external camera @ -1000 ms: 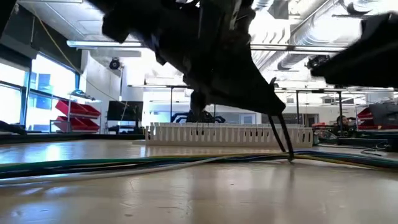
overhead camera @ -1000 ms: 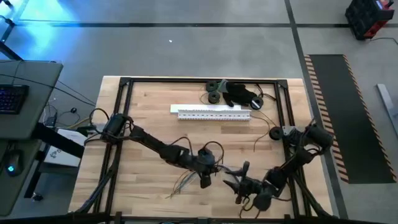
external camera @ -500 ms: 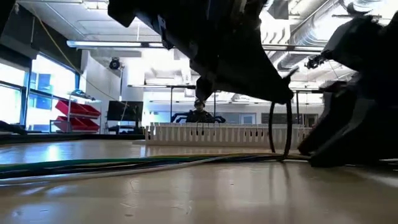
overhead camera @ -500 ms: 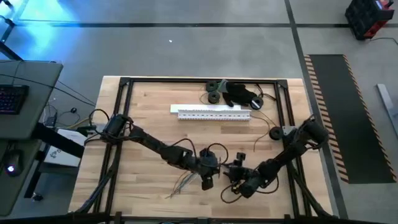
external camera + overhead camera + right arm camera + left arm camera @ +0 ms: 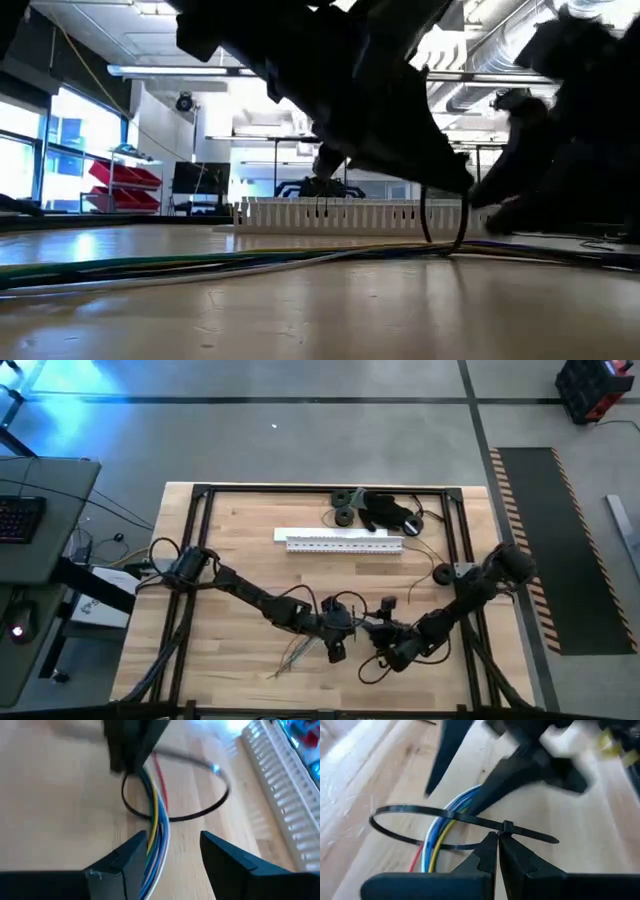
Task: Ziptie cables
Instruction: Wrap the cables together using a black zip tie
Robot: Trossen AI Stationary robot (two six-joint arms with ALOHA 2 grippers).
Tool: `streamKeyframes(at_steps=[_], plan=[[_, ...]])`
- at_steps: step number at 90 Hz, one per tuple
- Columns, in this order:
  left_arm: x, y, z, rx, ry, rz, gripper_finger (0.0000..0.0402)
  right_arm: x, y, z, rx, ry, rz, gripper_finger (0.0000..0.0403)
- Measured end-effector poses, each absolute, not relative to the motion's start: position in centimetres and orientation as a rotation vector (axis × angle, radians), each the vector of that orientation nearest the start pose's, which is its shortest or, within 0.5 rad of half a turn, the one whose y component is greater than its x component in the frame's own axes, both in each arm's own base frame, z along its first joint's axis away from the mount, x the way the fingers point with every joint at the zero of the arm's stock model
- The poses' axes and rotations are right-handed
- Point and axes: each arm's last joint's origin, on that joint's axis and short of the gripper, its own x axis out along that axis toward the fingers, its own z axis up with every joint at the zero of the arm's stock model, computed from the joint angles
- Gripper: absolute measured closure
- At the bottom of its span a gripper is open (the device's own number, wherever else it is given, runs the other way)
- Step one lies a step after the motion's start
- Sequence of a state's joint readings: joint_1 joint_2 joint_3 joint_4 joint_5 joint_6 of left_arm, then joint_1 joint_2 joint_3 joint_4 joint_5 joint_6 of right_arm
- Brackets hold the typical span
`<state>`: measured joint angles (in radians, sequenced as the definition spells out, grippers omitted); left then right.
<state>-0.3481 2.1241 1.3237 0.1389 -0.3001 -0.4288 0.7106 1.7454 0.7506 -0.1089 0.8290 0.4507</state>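
— Wooden bench (image 5: 250,520): where are the cables (image 5: 436,838) located?

— At 6 o'clock of centre, threaded through a black zip tie loop (image 5: 405,827).

— Claw states?

— The left claw (image 5: 497,851) is clamped on the zip tie beside its head. The right claw (image 5: 172,847) is held apart, straddling the cables just beside the loop.

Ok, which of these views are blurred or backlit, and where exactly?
Left wrist view: the zip tie and cables are sharp, the right gripper beyond is smeared. Right wrist view: the left gripper blurs, and so does the white slotted strip. Low view: bright ceiling lights leave both arms as black silhouettes. High view: evenly lit, blue glare at the upper left floor.
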Motion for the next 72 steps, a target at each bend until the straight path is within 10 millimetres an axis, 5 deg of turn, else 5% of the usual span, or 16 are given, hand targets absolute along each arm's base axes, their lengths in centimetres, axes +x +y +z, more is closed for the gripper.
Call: streamKeyframes(at_steps=[31, 72], plan=[[43.5, -14.2, 11.6, -0.175, 0.543, 0.094, 0.0402, 22.5, 18.1, 12.4, 0.074, 0.758, -0.259, 0.0236], [43.5, -14.0, 11.4, -0.123, 0.544, 0.101, 0.0402, 22.7, 18.5, 12.5, 0.314, 0.762, -0.262, 0.0236]])
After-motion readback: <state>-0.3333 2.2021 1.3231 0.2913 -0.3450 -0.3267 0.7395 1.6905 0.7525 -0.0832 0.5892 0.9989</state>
